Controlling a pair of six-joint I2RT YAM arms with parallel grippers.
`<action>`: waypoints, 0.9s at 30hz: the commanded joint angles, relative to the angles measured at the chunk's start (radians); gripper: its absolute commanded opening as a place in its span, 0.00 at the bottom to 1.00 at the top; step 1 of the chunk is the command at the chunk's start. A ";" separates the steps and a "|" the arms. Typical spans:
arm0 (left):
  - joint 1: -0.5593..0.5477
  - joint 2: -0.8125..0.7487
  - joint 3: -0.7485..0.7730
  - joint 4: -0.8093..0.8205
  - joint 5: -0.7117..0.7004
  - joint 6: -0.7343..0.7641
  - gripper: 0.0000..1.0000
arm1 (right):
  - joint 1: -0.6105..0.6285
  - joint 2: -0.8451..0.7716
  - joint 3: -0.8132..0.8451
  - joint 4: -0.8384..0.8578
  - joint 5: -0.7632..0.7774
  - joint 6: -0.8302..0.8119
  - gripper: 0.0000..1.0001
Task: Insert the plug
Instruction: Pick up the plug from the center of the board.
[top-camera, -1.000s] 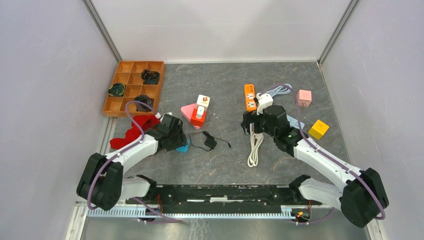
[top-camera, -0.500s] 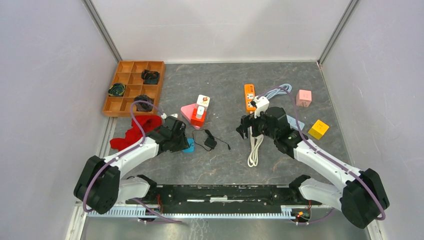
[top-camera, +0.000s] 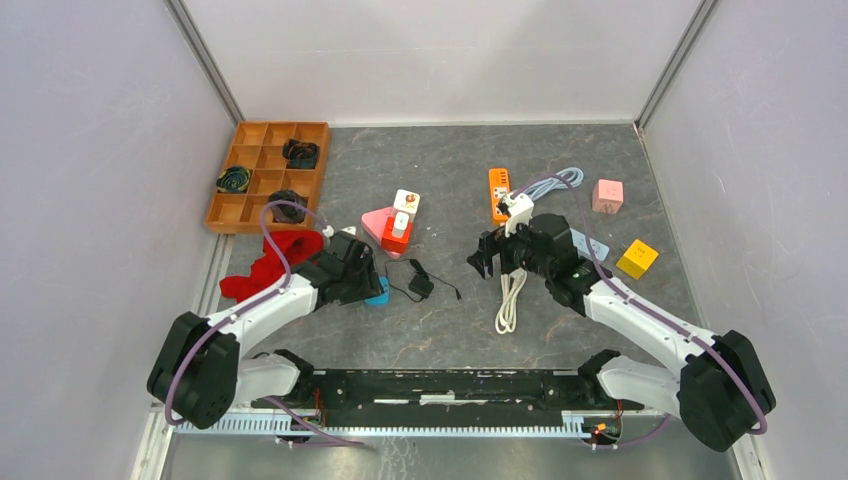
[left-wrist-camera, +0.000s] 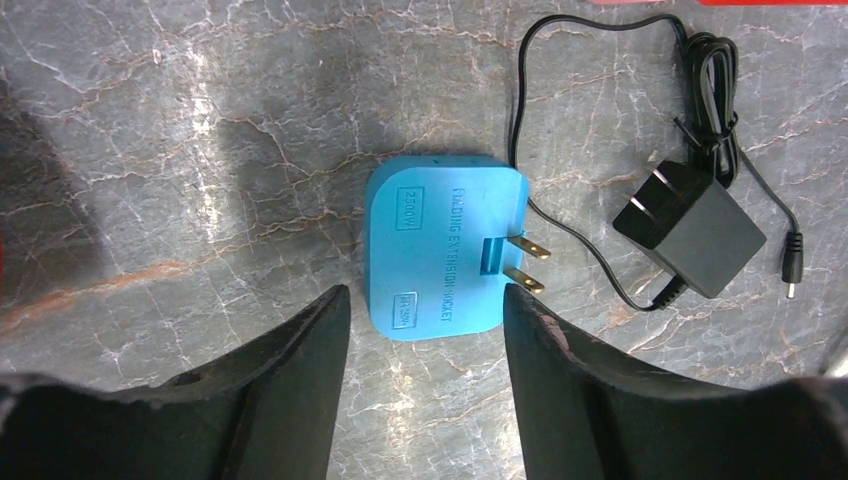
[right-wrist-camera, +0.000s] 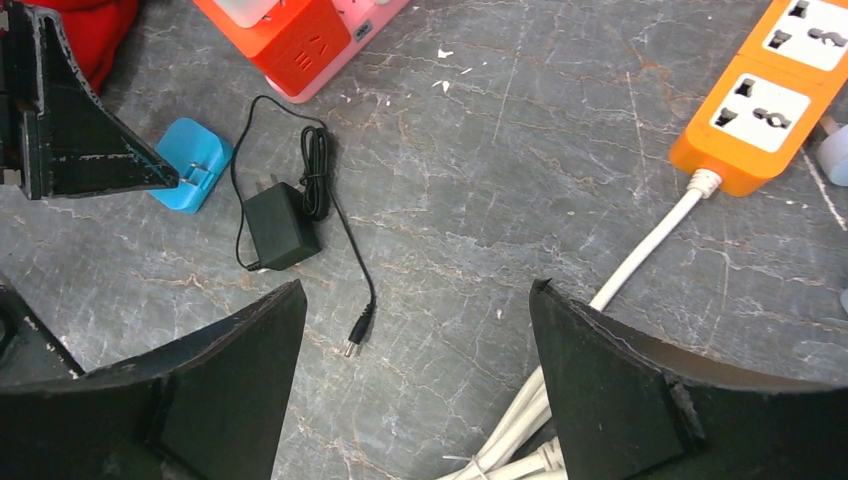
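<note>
Left pincer (left-wrist-camera: 425, 295) open, fingertips flanking the near edge of the blue plug (left-wrist-camera: 440, 250), no grip. Plug lies flat on the surface (left-wrist-camera: 200, 150), prongs pointing sideways at the black adapter (left-wrist-camera: 690, 230). Right pincer (right-wrist-camera: 418, 290) open, empty, above the white cord (right-wrist-camera: 520, 440). Far left: wooden tray (top-camera: 250, 155), three compartments each holding a coiled cable (top-camera: 300, 153).

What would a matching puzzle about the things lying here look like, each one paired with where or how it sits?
Things:
1. blue adapter
2. black charger
3. orange power strip
4. wooden tray

Places or states:
A. far left corner
B. white cable attached
C. at the fingertips of the open left hand
D. thin cord trailing, just right of the adapter

Pairs: 1-C, 2-D, 3-B, 4-A
</note>
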 joint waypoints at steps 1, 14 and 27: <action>-0.005 -0.039 0.072 0.000 0.004 -0.019 0.66 | -0.003 -0.005 -0.024 0.064 -0.036 0.018 0.87; -0.091 0.111 0.217 -0.058 0.012 0.017 0.56 | -0.002 -0.006 -0.029 0.074 -0.012 0.008 0.85; -0.170 0.226 0.214 -0.057 -0.084 0.013 0.50 | -0.002 -0.041 -0.039 0.054 0.077 0.005 0.86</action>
